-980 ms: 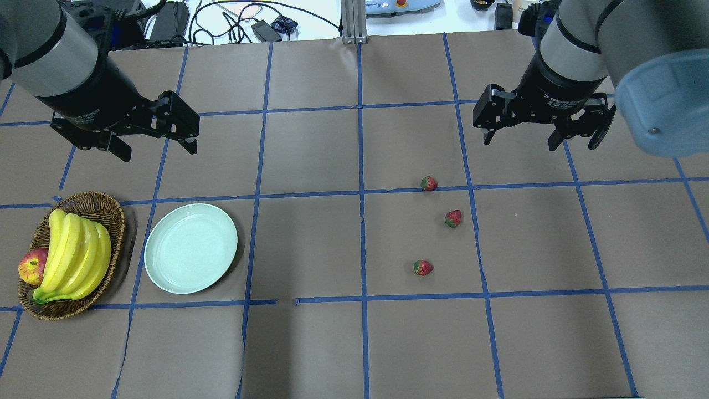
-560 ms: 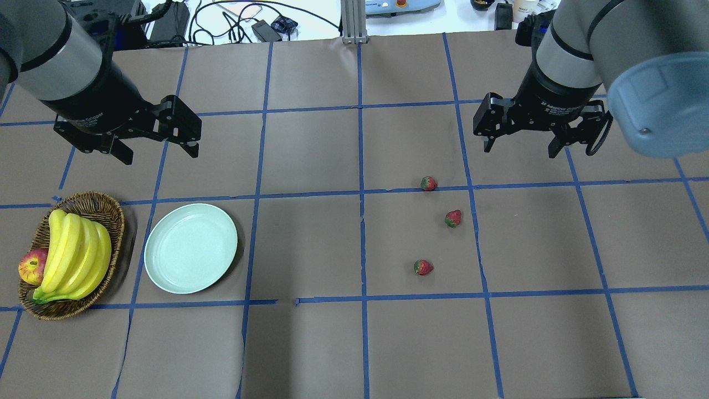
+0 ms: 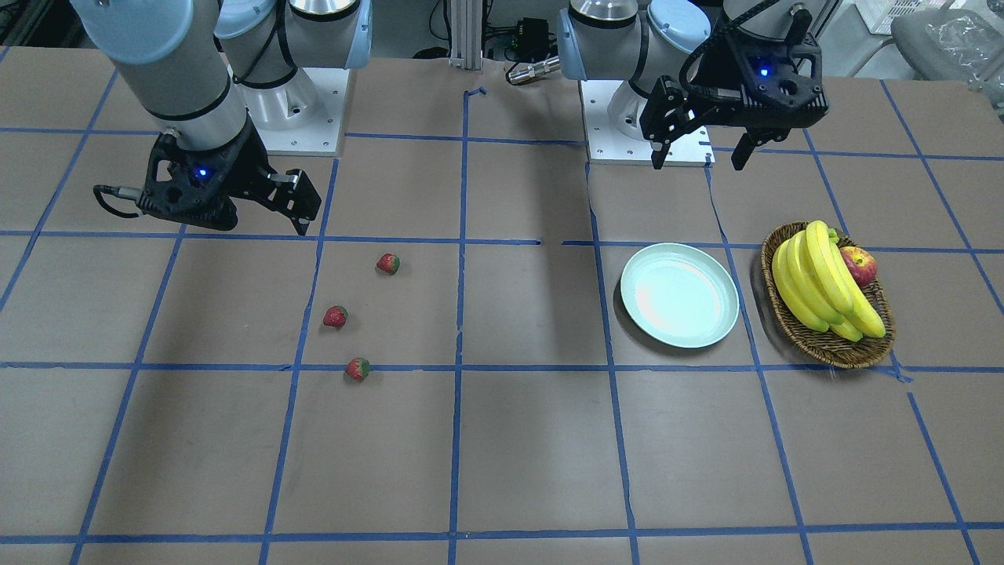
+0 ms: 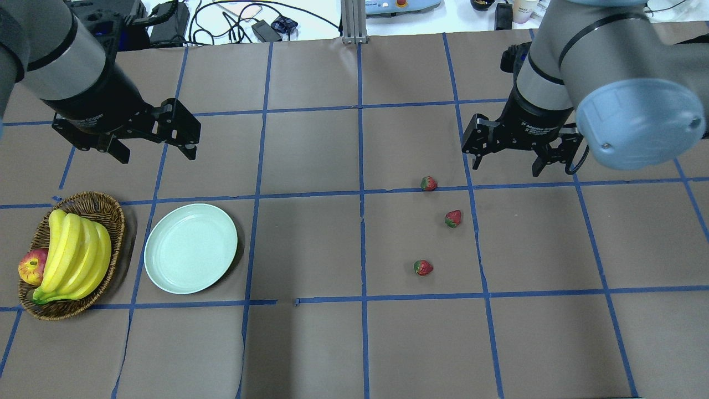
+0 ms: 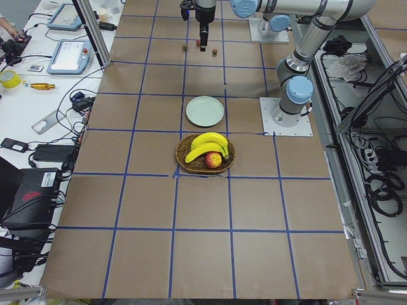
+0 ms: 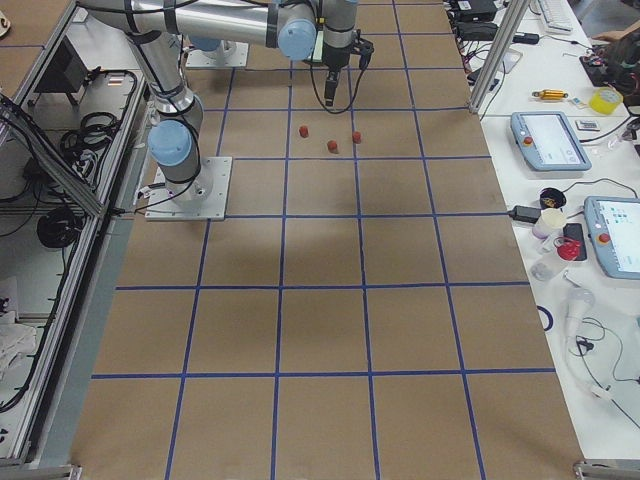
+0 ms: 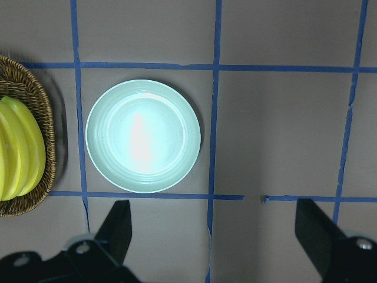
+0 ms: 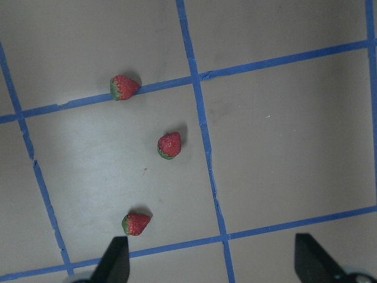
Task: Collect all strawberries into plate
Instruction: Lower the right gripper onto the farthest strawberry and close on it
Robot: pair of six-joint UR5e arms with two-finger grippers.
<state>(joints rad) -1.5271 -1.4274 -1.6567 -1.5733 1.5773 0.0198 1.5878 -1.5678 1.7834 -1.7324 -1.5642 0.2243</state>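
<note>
Three red strawberries lie on the brown paper: one [image 4: 428,183] on a blue tape line, one [image 4: 453,218] below it, one [image 4: 423,267] lower still. They also show in the front view [image 3: 387,264] [image 3: 336,317] [image 3: 358,369] and the right wrist view [image 8: 124,87] [image 8: 169,145] [image 8: 136,224]. The pale mint plate [image 4: 191,247] [image 3: 679,294] [image 7: 143,135] is empty. My right gripper [image 4: 507,167] [image 3: 263,224] [image 8: 212,262] is open and empty, up and right of the top strawberry. My left gripper [image 4: 157,152] [image 3: 698,161] [image 7: 215,236] is open and empty, beyond the plate.
A brown wicker basket [image 4: 111,210] [image 3: 792,337] with bananas [image 4: 75,255] and a red-yellow apple [image 4: 32,266] sits just left of the plate in the overhead view. Blue tape lines grid the table. Cables and devices lie beyond the top edge.
My right gripper has moved down and left in the overhead view, closer to the strawberries. My left gripper has barely shifted. Strawberries and plate have not moved.
</note>
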